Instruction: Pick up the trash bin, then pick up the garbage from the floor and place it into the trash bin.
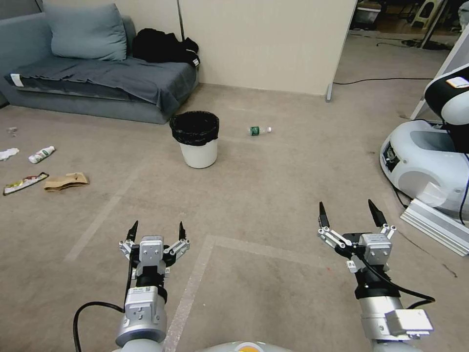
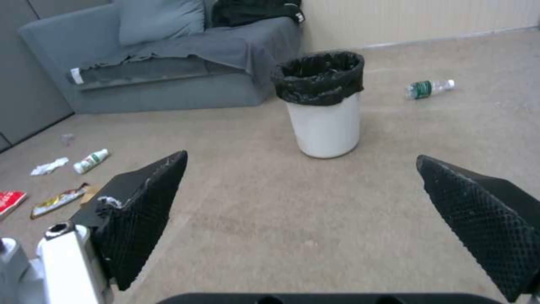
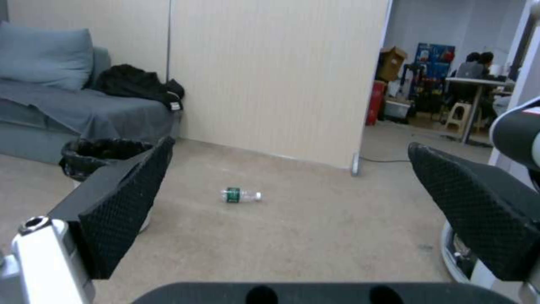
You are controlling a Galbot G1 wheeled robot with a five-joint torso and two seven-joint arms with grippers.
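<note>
- The trash bin [image 1: 194, 139] stands upright on the carpet, well ahead of your left gripper [image 1: 156, 231], slightly to its right.
- Both sets of jaws are spread and empty; your right gripper [image 1: 349, 211] sits farther off.

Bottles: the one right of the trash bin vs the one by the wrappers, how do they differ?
The clear bottle lies alone on the carpet to the right of the trash bin; the white bottle lies far left, among other litter near the crumpled tissue and brown paper bag. The clear bottle is see-through with a green band; the white bottle is opaque with a green label. Both lie on their sides, untouched.
</note>
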